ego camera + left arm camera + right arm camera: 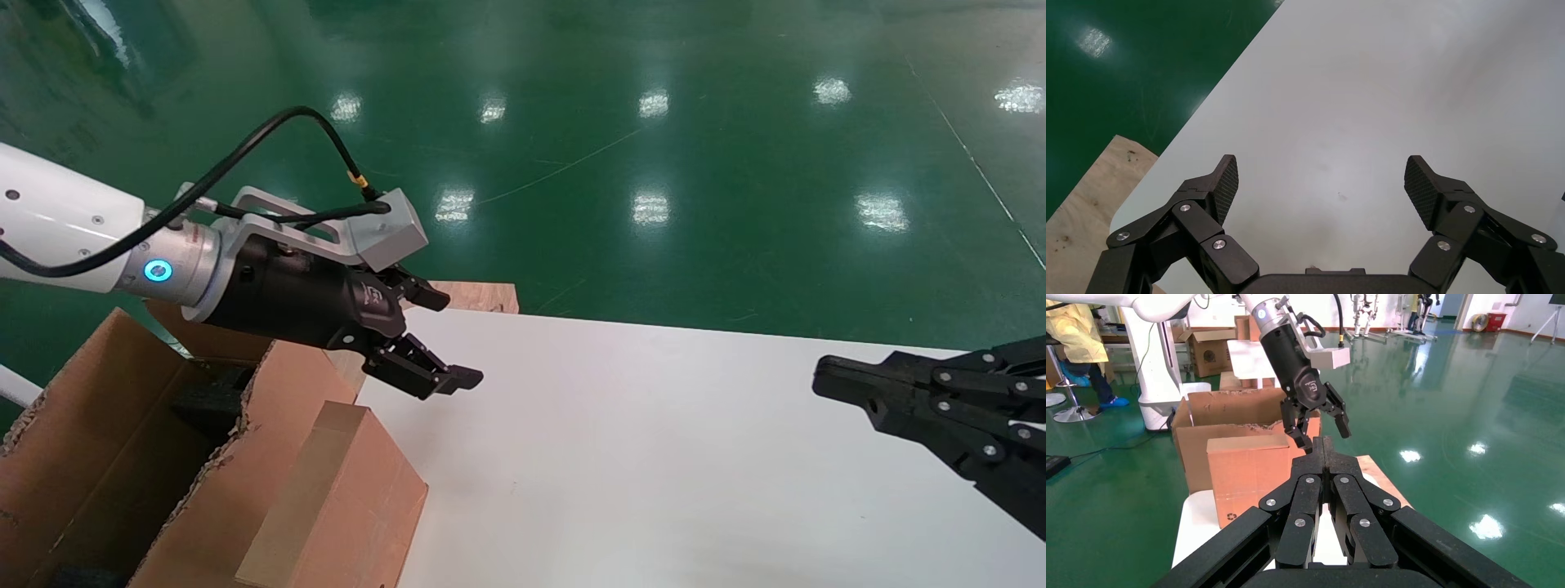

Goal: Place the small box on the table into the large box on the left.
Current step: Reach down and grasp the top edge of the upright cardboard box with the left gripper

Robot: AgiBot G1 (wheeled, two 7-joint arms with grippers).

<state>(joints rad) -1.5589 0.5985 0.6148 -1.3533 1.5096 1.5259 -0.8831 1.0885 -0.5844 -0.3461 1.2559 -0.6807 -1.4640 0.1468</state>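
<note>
The small box (343, 498) is plain brown and stands upright on the white table (654, 457) at its left edge, against the large box (106, 457). The large box is a torn-edged carton with a dark interior. My left gripper (453, 339) is open and empty, hovering above the table just beyond and above the small box. In the left wrist view the left gripper (1321, 177) has only bare tabletop (1352, 92) between its pads. The right wrist view shows the small box (1248, 474) before the large box (1229, 410). My right gripper (825, 380) is shut and empty at the right.
A light wooden board (478, 296) lies at the table's far left corner and shows in the left wrist view (1083, 214). Shiny green floor (654, 122) surrounds the table. More cartons and a person (1083, 349) stand far behind in the right wrist view.
</note>
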